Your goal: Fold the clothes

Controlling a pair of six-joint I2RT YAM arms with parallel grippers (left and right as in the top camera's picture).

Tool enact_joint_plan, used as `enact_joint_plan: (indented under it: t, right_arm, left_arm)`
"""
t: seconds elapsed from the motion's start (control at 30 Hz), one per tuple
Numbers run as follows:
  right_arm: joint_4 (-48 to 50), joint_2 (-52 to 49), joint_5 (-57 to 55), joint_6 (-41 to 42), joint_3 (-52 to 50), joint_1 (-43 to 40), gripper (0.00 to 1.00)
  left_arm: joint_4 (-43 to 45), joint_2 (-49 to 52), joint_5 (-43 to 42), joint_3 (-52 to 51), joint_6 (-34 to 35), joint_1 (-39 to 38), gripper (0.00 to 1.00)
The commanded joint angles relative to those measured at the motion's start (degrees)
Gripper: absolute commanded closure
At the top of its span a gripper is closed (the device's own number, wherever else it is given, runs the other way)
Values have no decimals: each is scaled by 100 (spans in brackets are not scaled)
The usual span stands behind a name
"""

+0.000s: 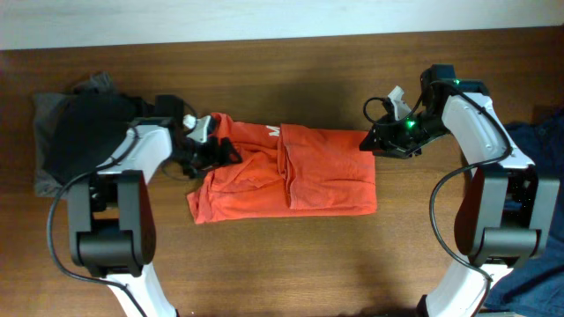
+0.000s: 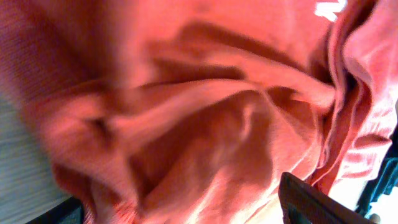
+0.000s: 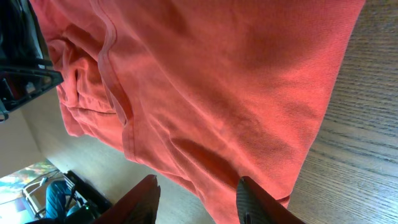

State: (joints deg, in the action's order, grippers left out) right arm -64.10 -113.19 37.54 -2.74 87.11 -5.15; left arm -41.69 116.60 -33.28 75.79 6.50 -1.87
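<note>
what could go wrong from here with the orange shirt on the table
1. The left gripper sits over the bunched, rumpled left end of the T-shirt. Lifting away might snag that cloth and drag the fold open.
2. The right gripper stands open right at the T-shirt's corner, so a finger could catch the edge and flip it.

**Wooden worktop** (image 1: 291,255), brown, with the grain running left to right, seen from overhead. An orange-red T-shirt (image 1: 308,176) is laid flat at the centre, folded into a rough rectangle; a scrap of white lettering (image 1: 273,130) is shown at its far edge. A black garment (image 1: 84,132) is heaped on a grey garment (image 1: 42,180) at the far left. A navy blue garment (image 1: 546,141) is bunched at the right edge. The bases of the left arm (image 1: 106,238) and the right arm (image 1: 502,238) are set near the front edge.
</note>
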Motion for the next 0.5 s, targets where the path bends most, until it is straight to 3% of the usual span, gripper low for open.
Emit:
enact_joint_plan:
  t: [0.0, 0.03, 0.1, 0.23, 0.3, 0.47]
  right_arm:
    - [-2, 151, 13, 26, 61, 28, 55]
    - [-4, 151, 15, 26, 61, 28, 55]
    - [-22, 151, 13, 26, 61, 28, 55]
    - [-24, 151, 15, 26, 61, 28, 55]
    - [-31, 151, 15, 26, 61, 28, 55]
    - [-85, 151, 13, 26, 61, 28, 55]
  left_arm:
    - [164, 197, -105, -151, 15, -326, 33]
    - [162, 197, -105, -151, 22, -358, 43]
    - [138, 197, -105, -151, 42, -372, 74]
    - [-44, 173, -103, -74, 103, -286, 98]
    - [-448, 92, -70, 140, 96, -166, 99]
    - [-2194, -476, 1202, 1578, -328, 131, 99]
